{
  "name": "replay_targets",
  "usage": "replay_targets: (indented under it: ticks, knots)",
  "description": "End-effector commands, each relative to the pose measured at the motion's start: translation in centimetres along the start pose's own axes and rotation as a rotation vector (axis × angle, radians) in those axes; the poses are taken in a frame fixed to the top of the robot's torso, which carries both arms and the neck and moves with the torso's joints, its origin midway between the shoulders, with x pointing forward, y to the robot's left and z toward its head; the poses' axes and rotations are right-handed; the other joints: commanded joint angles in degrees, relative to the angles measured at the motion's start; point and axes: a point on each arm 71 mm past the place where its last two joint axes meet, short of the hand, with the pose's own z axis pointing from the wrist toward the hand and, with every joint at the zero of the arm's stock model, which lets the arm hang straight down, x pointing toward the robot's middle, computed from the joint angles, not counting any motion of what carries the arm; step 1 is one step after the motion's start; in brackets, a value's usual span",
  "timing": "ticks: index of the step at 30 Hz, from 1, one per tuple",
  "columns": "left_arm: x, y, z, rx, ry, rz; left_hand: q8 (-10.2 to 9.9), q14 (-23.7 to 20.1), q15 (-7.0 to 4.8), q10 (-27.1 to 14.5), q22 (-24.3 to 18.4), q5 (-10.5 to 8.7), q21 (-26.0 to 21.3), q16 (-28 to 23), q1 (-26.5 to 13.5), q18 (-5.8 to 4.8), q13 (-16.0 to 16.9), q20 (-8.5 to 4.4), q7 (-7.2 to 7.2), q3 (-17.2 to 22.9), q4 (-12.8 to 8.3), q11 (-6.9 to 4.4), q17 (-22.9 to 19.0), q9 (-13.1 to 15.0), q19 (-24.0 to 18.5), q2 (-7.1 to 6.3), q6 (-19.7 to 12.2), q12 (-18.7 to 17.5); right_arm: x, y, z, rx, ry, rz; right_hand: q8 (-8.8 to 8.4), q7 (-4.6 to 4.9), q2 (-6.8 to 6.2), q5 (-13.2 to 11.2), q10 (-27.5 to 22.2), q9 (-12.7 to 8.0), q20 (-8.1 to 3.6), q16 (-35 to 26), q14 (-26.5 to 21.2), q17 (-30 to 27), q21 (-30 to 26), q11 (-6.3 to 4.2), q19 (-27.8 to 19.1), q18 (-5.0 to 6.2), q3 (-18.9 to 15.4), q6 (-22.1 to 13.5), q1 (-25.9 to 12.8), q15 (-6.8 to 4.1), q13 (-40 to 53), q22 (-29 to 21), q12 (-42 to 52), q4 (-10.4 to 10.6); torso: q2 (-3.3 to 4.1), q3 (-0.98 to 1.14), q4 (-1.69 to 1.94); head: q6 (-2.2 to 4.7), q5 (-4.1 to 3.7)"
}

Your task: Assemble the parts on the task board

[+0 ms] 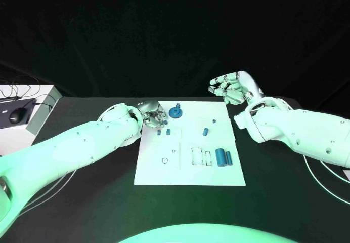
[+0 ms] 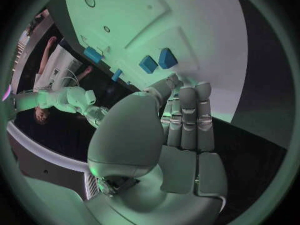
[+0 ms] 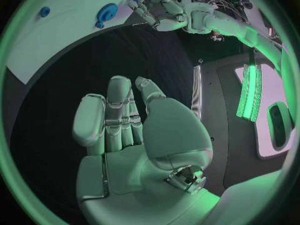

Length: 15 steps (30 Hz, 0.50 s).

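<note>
Head view: we see the white task board (image 1: 188, 172) lying in the middle of the black table (image 1: 87, 202). The left hand (image 1: 153, 115) rests at the board's far left corner, fingers curled downward over the plate; we cannot tell whether they hold anything. Just beside it lies a round blue part (image 1: 176, 111). Two small blue parts (image 1: 163, 132) lie close in front of the hand, another (image 1: 206, 131) lies mid-board, and two long blue parts (image 1: 224, 157) lie side by side near the right edge. The right hand (image 1: 228, 87) hovers beyond the board's far right corner, well apart from it, fingers loosely spread and holding nothing.

Left wrist view: we see the left hand's fingers (image 2: 187, 120) held close together and extended toward the board (image 2: 187, 25), their tips near two blue parts (image 2: 157, 61).

Right wrist view: we see the right hand (image 3: 134, 135) open and empty above the table, with the round blue part (image 3: 107, 12) on the distant board.
</note>
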Motion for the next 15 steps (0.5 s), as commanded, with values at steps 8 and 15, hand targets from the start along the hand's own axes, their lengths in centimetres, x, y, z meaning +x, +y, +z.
replay_targets:
  ticks: [8, 15]
  knots:
    - [-0.5, 0.6, -0.4, -0.011, -0.026, 0.003, -0.3, -0.4, 0.15, -0.4, 0.0, 0.27, -0.4, 0.2, 0.3, 0.52, -0.1, -0.03, -0.37, 0.0, 0.6, 0.15, 0.0, -0.2, -0.3, -1.11, -3.9, 0.3, 0.3, -0.7, 0.0, 0.037, 0.096, -0.025, -0.71, 1.22, -0.06, 0.0, 0.6, -0.9, 0.82, -0.4, -1.1, 0.5, -4.4, 0.71, 3.8, 1.23, 1.3, -1.1, 0.7, 0.76, -5.9, 2.2, -8.3, -1.5, -0.07, -0.02, -0.02, 0.25, -0.10]
    - [-1.9, 1.4, -1.1, -0.010, -0.085, -0.061, -0.3, -1.3, 0.53, -1.5, -0.3, 0.30, -1.0, -0.9, 0.2, 0.45, -0.2, 0.14, 0.11, 0.2, 1.0, 0.75, -0.4, -0.2, -0.8, -1.27, -3.7, -0.3, 0.8, -1.2, -0.1, 0.034, 0.221, -0.115, -0.90, 1.78, -0.51, -3.0, 4.8, -4.4, 1.13, 0.5, 0.0, 0.2, -1.5, 1.63, 4.2, 1.09, 4.2, 0.0, 4.2, 1.15, -16.9, 3.4, -23.0, -5.1, -0.16, 0.02, -0.03, 0.78, -0.12]
